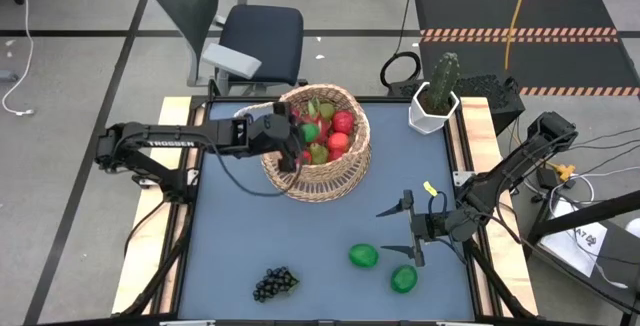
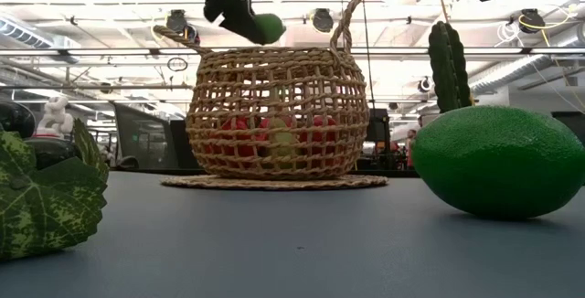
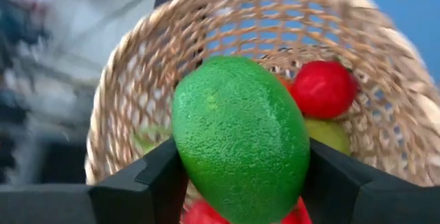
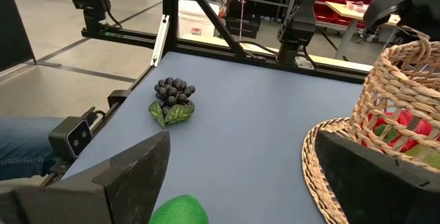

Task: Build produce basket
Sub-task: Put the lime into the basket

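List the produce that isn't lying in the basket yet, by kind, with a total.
Limes: 3, with 2 on the table at and, and 1 lime held by the left gripper over the basket
Grape bunch: 1, on the table
Total: 4

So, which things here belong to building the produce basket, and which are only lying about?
Belong to the job:
- basket
- lime held in left end effector above it
- two limes on table
- grape bunch

Lying about:
- cactus pot
- office chair
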You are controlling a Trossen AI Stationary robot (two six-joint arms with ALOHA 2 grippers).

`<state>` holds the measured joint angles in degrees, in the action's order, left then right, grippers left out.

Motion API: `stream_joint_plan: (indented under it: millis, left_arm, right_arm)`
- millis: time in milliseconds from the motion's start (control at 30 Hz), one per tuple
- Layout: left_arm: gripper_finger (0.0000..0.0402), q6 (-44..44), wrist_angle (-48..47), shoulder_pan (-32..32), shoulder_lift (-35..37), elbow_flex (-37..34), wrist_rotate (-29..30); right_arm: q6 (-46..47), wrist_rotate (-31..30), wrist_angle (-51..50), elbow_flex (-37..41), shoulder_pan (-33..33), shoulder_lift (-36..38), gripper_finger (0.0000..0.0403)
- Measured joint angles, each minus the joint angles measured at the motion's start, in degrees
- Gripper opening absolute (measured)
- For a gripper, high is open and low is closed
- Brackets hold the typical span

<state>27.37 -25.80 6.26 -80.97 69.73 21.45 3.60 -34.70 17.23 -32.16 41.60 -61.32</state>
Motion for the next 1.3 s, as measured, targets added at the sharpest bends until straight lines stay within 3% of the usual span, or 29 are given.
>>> stream_joint_plan:
  millis: [333, 633, 900, 1300]
  left_arm:
    - [0.023, 27.78, 2.44, -3.74, 0.0, 0.0, 1.17]
    - [0.023, 33.52, 2.46, -3.82, 0.0, 0.0, 1.23]
    - [0.023, 22.87, 2.5, -3.82, 0.0, 0.0, 1.22]
    - [0.023, -10.76, 2.53, -3.82, 0.0, 0.0, 1.21]
  right_arm:
    - [0.0, -0.02, -0.26, 0.0, 0.0, 0.0, 0.0359]
    - [0.17, -0.02, -0.85, 0.0, 0.0, 0.0, 0.0359]
    - [0.17, -0.02, -0.85, 0.0, 0.0, 0.0, 0.0359]
    - [0.2, -0.02, -0.85, 0.0, 0.0, 0.0, 0.0359]
